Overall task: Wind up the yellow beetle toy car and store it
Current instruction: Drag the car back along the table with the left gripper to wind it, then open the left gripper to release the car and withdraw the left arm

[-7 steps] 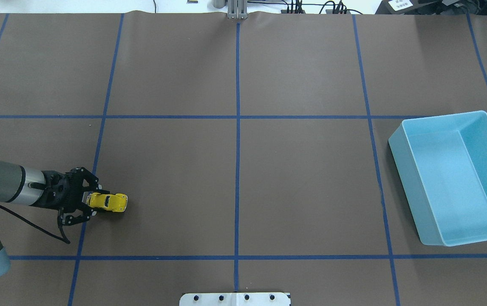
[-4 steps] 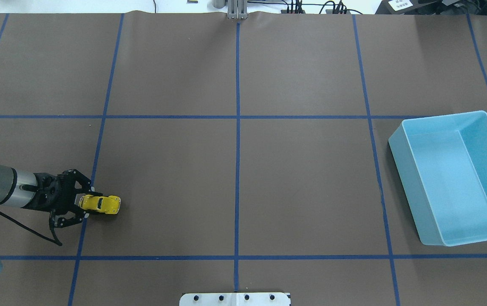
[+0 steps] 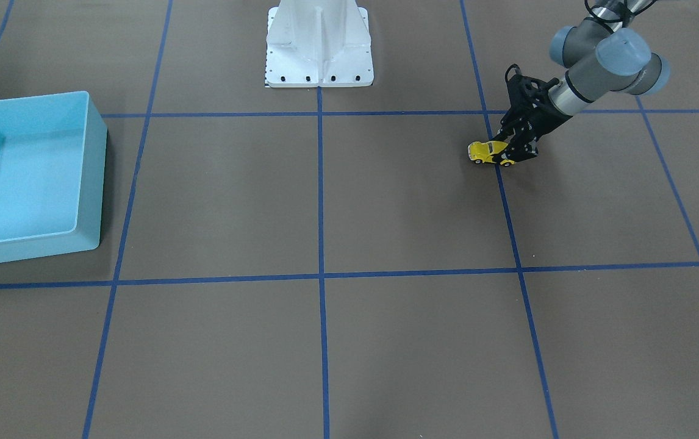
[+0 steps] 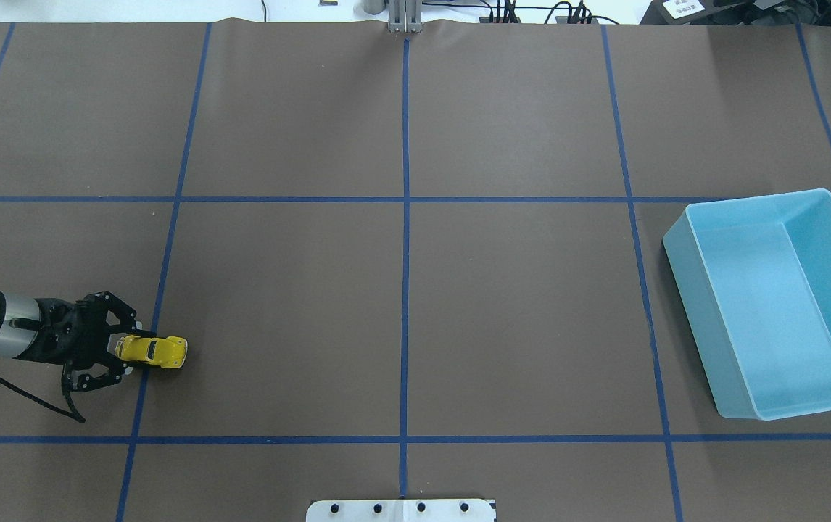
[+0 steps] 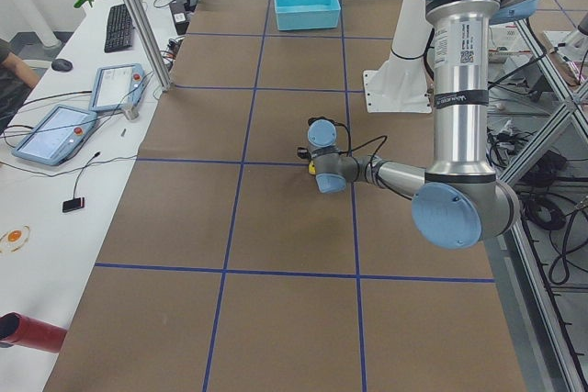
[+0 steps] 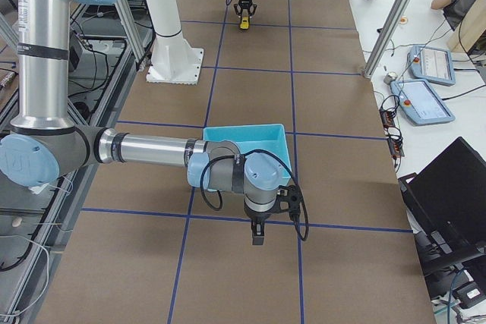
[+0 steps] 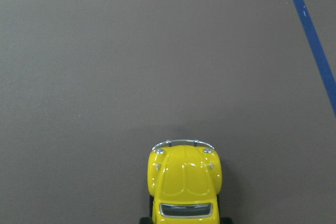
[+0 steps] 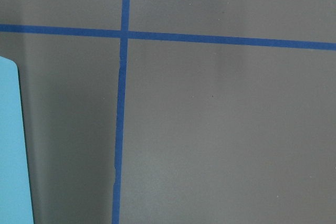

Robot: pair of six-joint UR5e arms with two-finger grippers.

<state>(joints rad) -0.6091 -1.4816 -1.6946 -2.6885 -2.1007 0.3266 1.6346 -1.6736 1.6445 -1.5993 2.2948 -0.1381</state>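
Surface: brown table [image 4: 517, 319] marked with a blue tape grid [image 4: 405, 290].
Car: yellow beetle toy car [image 4: 152, 351] sits wheels-down on the table at the overhead view's lower left. Its tail is on a tape line and its nose points toward table centre.
Left claw: left gripper [image 4: 127, 351] comes in low at a slant, fingers clamped on the car's tail, one on each side.
Change: car and claw together are further toward the overhead's left edge than 0.9 s ago, and further again than 0.5 s ago. Heading is the same and the bin hasn't moved.
Right claw: right gripper [image 6: 258, 234] points down over a tape line just beside the bin. It shows only from the right-end camera, so I can't tell whether it is apart or together.
Bin: light blue bin [image 4: 702, 304] is on the opposite side of the table, well apart from the car.
Left wrist cam: the only close view of the car, showing hood, silvery front bumper and windscreen at the bottom edge.
Right wrist cam: bin rim at the left edge, plus a tape crossing.
Front cam: shows the arm's downward slant, which the overhead flattens.
Left-end cam: the wrist hides most of the car.
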